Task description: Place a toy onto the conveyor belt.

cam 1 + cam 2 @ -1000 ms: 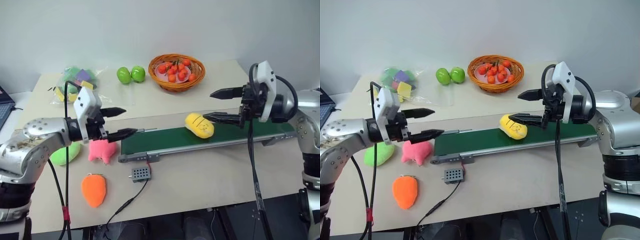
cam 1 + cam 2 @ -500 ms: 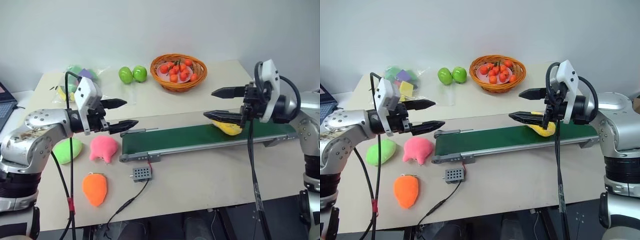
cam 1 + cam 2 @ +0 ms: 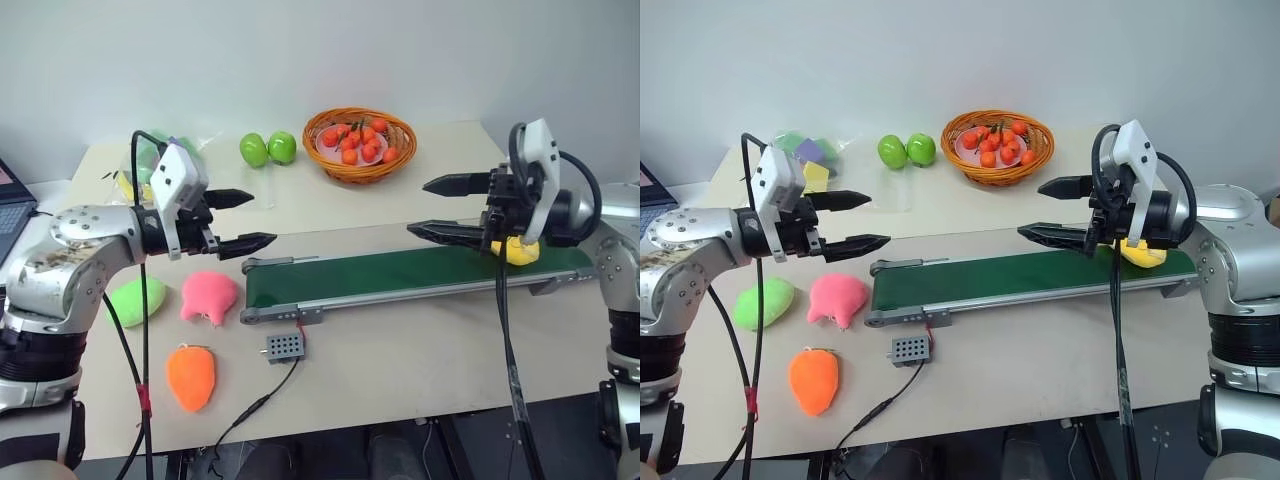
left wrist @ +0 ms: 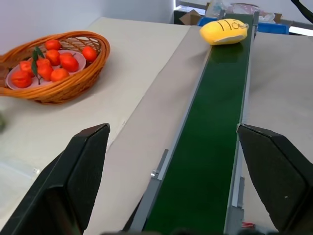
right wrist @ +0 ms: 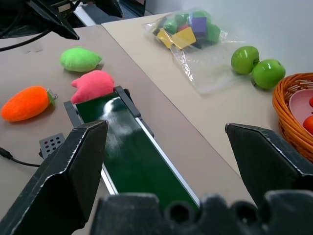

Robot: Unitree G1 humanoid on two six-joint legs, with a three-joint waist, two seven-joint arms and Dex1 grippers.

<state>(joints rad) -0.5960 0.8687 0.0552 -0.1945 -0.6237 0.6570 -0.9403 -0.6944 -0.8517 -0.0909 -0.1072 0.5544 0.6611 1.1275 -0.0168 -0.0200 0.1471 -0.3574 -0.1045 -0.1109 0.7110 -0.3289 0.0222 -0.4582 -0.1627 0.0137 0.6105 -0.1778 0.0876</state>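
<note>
1. Right claw (image 3: 440,207) hangs over the right half of the conveyor belt (image 3: 380,276), fingers spread wide with nothing between them. My read: it's open and raised like that because its part of the job looks finished and it just needs to stay clear of the belt.
2. Left claw (image 3: 245,219) is the same story, fingers apart and empty, parked above the counter (image 3: 400,350) just off the belt's left end. It sits above the pink plush (image 3: 208,297) and touches none of the plushes under it.
3. Yellow toy (image 4: 224,31) is lying on its side on the green belt, right up at the far right end. Looks like the task is basically done.
4. Relative to the right claw: the toy sits behind its fingertips, partly hidden by the wrist housing in the head views, lower than the fingers and not touching them.
5. Relative to the left claw: well apart, the whole belt runs between them.
6. Leftovers on the counter: green plush (image 3: 135,300), orange carrot plush (image 3: 189,377), grey box (image 3: 282,346) wired near the belt, basket (image 3: 357,144) at the back.
</note>
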